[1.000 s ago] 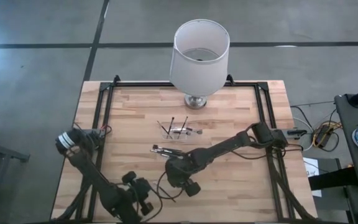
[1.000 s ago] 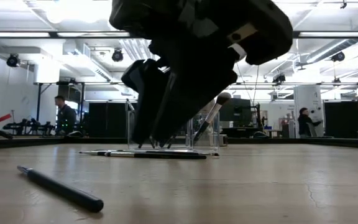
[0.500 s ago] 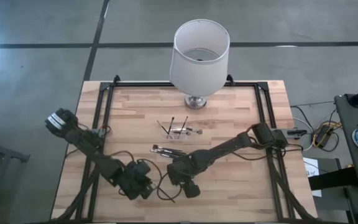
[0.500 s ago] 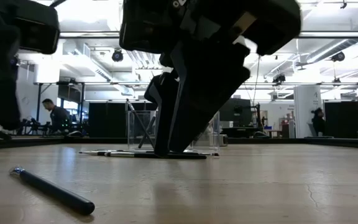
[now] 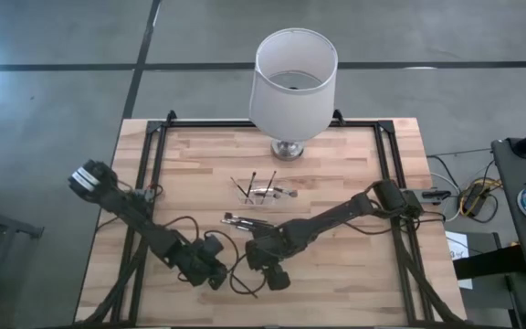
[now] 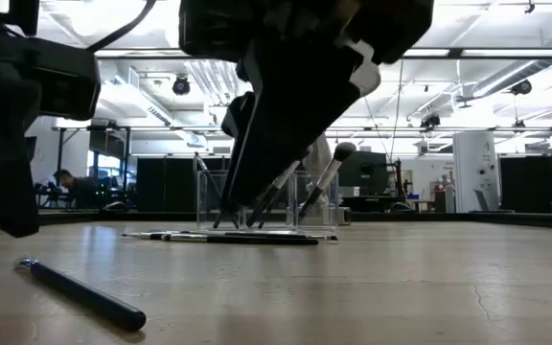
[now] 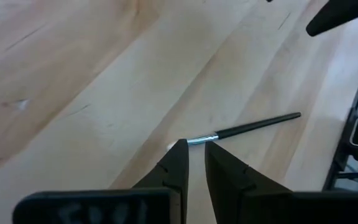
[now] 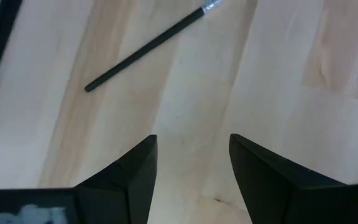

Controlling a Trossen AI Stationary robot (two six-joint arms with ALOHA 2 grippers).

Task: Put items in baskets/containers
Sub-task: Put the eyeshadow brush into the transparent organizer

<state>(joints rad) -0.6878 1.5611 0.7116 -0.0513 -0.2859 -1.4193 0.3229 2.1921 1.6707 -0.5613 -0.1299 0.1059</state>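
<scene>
Several thin dark brushes [image 5: 261, 189] already stand in my clear plastic holder [image 5: 265, 195]; others lie beside it. My nearly closed, empty left gripper [image 7: 191, 163] nears one loose black brush [image 7: 247, 129]; my right gripper [image 8: 192, 163] gapes empty.

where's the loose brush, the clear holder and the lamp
loose brush [image 7: 253, 126], left wrist view, middle of its dark handle
clear holder [image 5: 259, 196], high view, its near wall
lamp [image 5: 292, 75], high view, side of the white shade
</scene>
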